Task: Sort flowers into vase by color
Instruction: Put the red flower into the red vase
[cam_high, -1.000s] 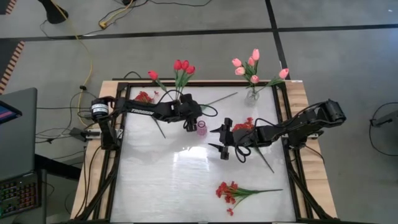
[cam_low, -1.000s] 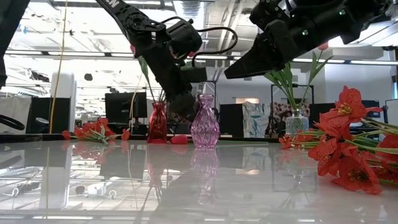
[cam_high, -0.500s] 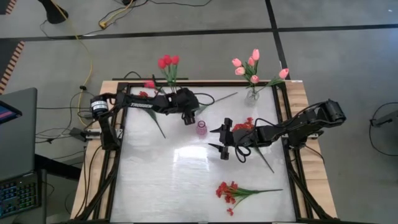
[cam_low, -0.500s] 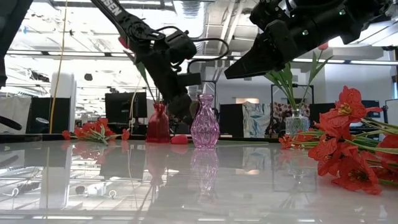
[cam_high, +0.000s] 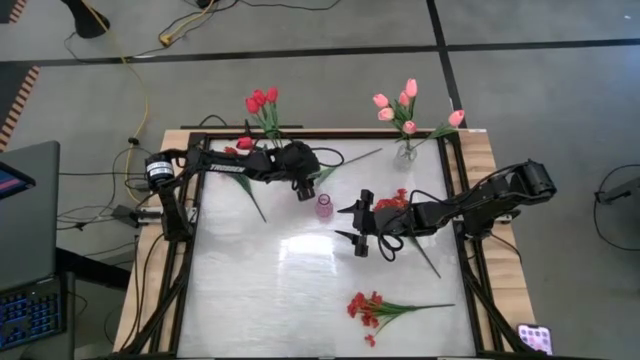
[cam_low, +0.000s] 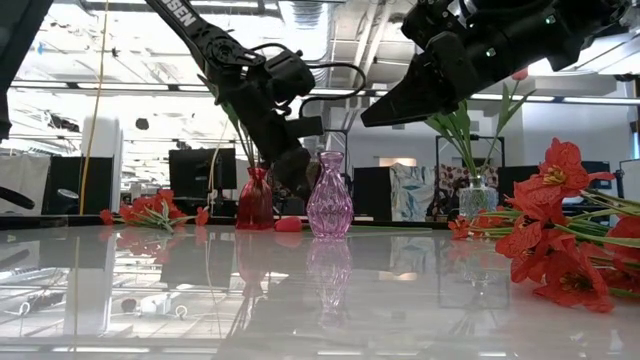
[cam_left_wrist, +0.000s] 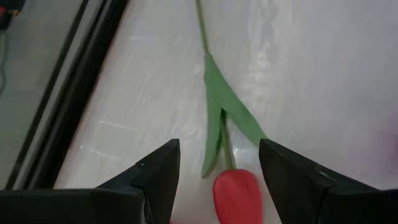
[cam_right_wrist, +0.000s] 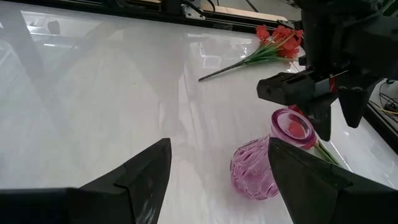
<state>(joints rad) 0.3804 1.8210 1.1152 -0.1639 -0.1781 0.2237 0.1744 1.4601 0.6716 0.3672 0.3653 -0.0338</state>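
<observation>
My left gripper (cam_high: 305, 190) hovers open just left of the pink glass vase (cam_high: 324, 207). A single red tulip (cam_left_wrist: 236, 193) lies on the table below and between its fingers, its stem (cam_high: 350, 158) running toward the far right. Behind the arm a red vase (cam_low: 255, 198) holds red tulips (cam_high: 260, 100). A clear vase (cam_high: 405, 152) at the far edge holds pink tulips (cam_high: 405, 105). My right gripper (cam_high: 352, 225) is open in the air right of the pink vase (cam_right_wrist: 273, 155).
Red bunches of small blossoms lie at the far left (cam_high: 232, 155), under the right arm (cam_high: 395, 200) and near the front edge (cam_high: 365, 305). The far-left bunch's green stem (cam_high: 255, 200) lies left of the pink vase. The table's near left part is bare.
The left gripper has drawn slightly away from the pink vase toward the table's far left. The red tulip heads above the red vase have swung toward the table's left. The right arm has kept still.
</observation>
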